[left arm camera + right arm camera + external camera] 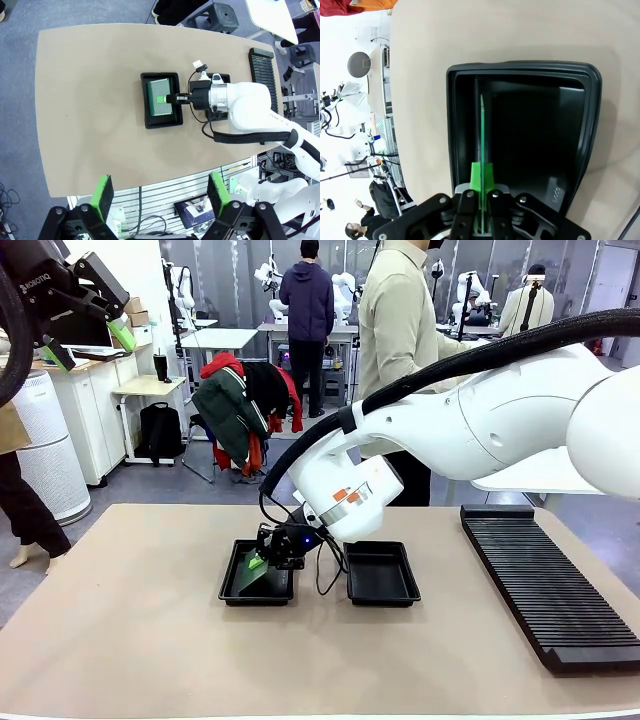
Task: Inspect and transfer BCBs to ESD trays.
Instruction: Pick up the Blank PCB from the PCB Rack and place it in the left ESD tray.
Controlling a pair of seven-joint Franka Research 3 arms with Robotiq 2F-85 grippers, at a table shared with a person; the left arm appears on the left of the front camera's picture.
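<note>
The right gripper [262, 560] is clenched on one edge of the BCB [250, 576], its pads pinching the thin board. The BCB sits tilted inside the ESD tray [228, 596], just left of centre in the front view. Its far edge is low toward the tray floor, but contact there cannot be confirmed. The second ESD tray [410, 598], just beside it on the right, is empty. The left gripper [88, 345] hangs released, fingers wide, at the upper left, high above the table.

Recommended procedure:
- Lower the held edge until the board lies flat within the rim.
- Keep the board square to the tray walls.
- Open the jaws gradually, then withdraw along the board's plane to avoid dragging it.
</note>
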